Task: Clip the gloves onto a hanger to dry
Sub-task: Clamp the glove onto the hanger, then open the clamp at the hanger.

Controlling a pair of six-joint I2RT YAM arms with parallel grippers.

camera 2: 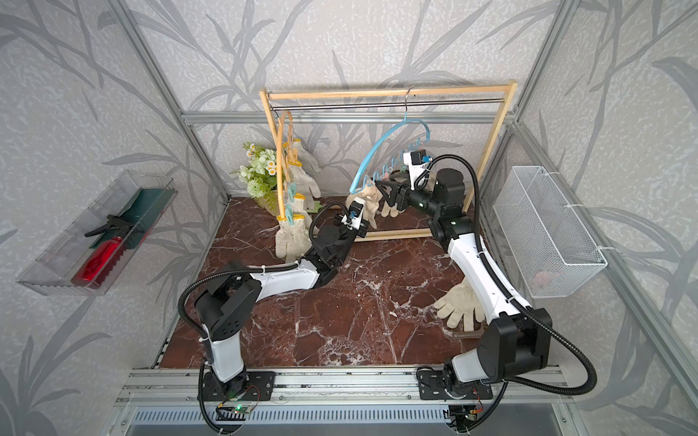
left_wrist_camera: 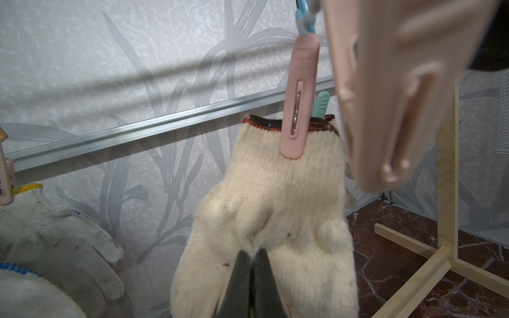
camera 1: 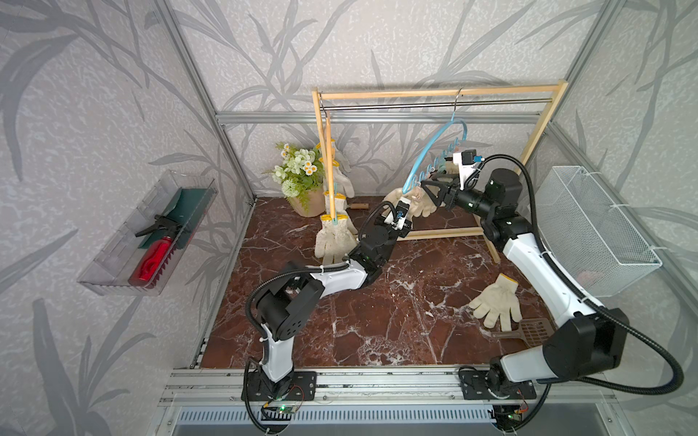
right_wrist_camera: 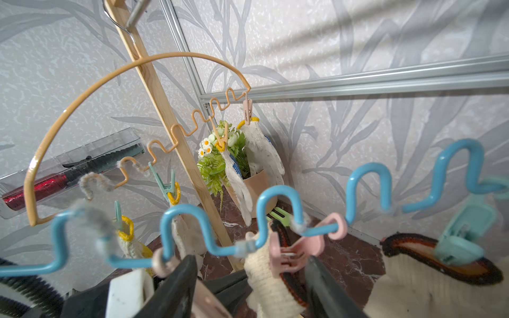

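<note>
**Glove clipped to the blue hanger, pinched low by the left arm**

The off-white knitted cotton glove with a dark red-and-black cuff hangs cuff-up from the sky-blue wavy wire hanger. A pale-pink plastic clip holds it at the cuff. The glove looks light, soft and floppy, so it should fold or swing rather than resist, and the knit should give a gripper good friction. The thick cuff edge seems the best place to hold it for clipping; a pinch lower down only steadies it.

The left gripper is closed on a fold of fabric low on the palm. The right gripper has its jaws apart, one black finger on either side of the pink clip, gripping nothing. Just beside it on the same hanger, a second dark-cuffed glove hangs from a mint-green plastic clip.

Only the left wrist view shows the pinch. The right wrist view best shows the gap between the right jaws. It also shows the orange wire hanger and its yellow-cuffed gloves face on, where the top views show that hanger nearly edge-on. Only the top views show one loose off-white glove lying on the red-brown marble tabletop, well apart from the light wooden rack that carries both hangers.
</note>
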